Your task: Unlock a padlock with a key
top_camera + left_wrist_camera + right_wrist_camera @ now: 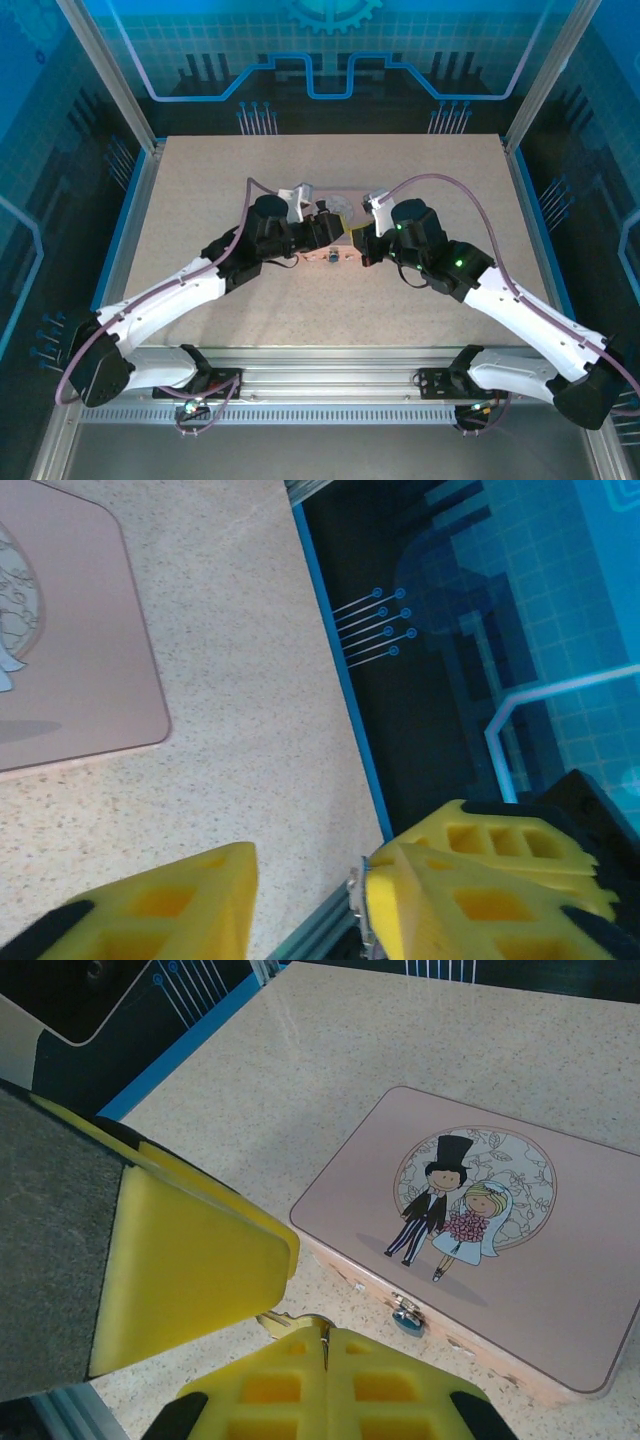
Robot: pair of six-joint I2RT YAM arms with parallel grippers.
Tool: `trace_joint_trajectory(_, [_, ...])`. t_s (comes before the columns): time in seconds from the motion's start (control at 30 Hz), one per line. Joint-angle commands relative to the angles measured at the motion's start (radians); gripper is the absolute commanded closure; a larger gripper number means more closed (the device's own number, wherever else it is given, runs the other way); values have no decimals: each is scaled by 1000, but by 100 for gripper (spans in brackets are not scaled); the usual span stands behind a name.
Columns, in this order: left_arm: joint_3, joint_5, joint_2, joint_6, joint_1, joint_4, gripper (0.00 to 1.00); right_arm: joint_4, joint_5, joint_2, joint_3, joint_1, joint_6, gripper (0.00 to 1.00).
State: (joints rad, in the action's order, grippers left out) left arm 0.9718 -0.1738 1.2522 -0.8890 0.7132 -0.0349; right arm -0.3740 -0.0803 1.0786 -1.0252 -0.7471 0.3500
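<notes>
At mid-table (pixel 330 310), both arms meet over the pink tin (pixel 345 207), and the padlock (pixel 333 258) sits at the tin's near edge, between the left gripper (pixel 325 232) and the right gripper (pixel 362 245) and just on the base side of both. From the right wrist, the right gripper (pixel 305 1305) has its yellow fingers (pixel 200 1270) pressed together, and a thin bit of metal, the key (pixel 298 1320), is pinched at their tips with a small part sticking out to the left. The padlock (pixel 405 1317), teal with a dark metal top, hangs on the tin's front wall below the lid's cartoon couple; it lies just right of the closed tips and a little beyond them, near but not touching the key. From the left wrist, the left gripper (pixel 310 865) holds its jaws narrowly apart with the key between them, above bare table near the blue edge strip. A corner of the tin (pixel 80 680) lies up and to the left of those fingers (pixel 170 900), well apart from them.
</notes>
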Motion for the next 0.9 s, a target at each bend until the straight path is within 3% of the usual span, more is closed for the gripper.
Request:
trace_joint_trajectory(0.0, [36, -22, 14, 7, 11, -32, 65, 23, -18, -20, 1, -13, 8, 100])
trace_joint_trajectory(0.1, [40, -31, 22, 5, 15, -42, 71, 21, -22, -24, 3, -15, 10, 100])
trace_joint_trajectory(0.3, [54, -32, 31, 14, 23, -38, 100, 24, -26, -33, 8, -15, 9, 100])
trace_joint_trajectory(0.37, [59, -27, 30, 22, 22, -25, 100, 26, -25, -34, 10, -15, 10, 96])
trace_joint_trajectory(0.43, [69, -21, 26, 40, 23, -1, 100, 21, -25, -36, 12, -9, 16, 83])
trace_joint_trajectory(0.6, [122, 17, 8, 142, 21, 121, 100, 29, 59, -68, 34, 66, 57, 68])
trace_joint_trajectory(0.87, [179, -55, 9, 268, -18, 228, 100, 151, 452, -86, 97, 301, 161, 58])
